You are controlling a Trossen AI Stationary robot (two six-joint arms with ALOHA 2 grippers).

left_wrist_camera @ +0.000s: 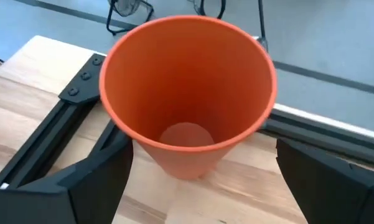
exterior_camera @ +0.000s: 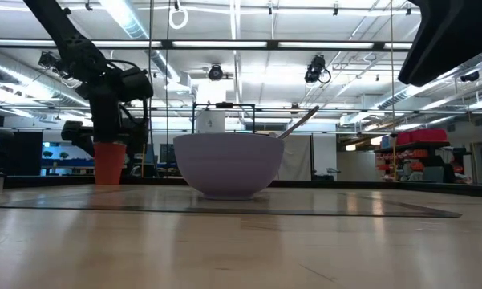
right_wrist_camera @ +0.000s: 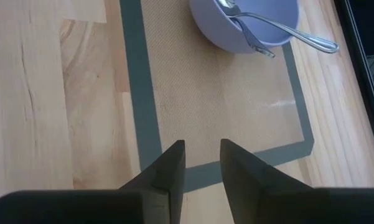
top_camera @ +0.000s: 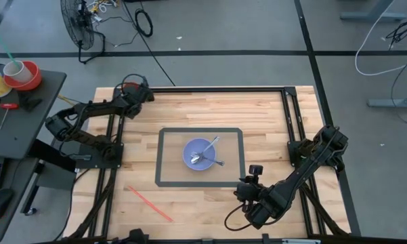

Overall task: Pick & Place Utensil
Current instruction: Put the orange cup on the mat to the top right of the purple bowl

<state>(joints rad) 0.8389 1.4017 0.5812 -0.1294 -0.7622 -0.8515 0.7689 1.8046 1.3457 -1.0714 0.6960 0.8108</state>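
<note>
A lavender bowl [top_camera: 202, 153] stands on a grey-bordered mat [top_camera: 166, 163] at mid-table. A metal spoon [right_wrist_camera: 227, 6] and a fork [right_wrist_camera: 299, 36] lie in it, their handles leaning on the rim. My right gripper [right_wrist_camera: 202, 152] hovers over the mat's near edge, on the near right side of the bowl; it is open by a narrow gap and holds nothing. My left gripper [left_wrist_camera: 204, 146] is at the far left corner. It is wide open, with one finger on each side of an upright, empty orange cup [left_wrist_camera: 187, 93].
A thin red stick [top_camera: 149, 203] lies on the wood near the near left edge. Black frame rails [top_camera: 291, 122] run along the table's left, right and far edges. A side table with a cup and tape [top_camera: 17, 74] stands off to the left.
</note>
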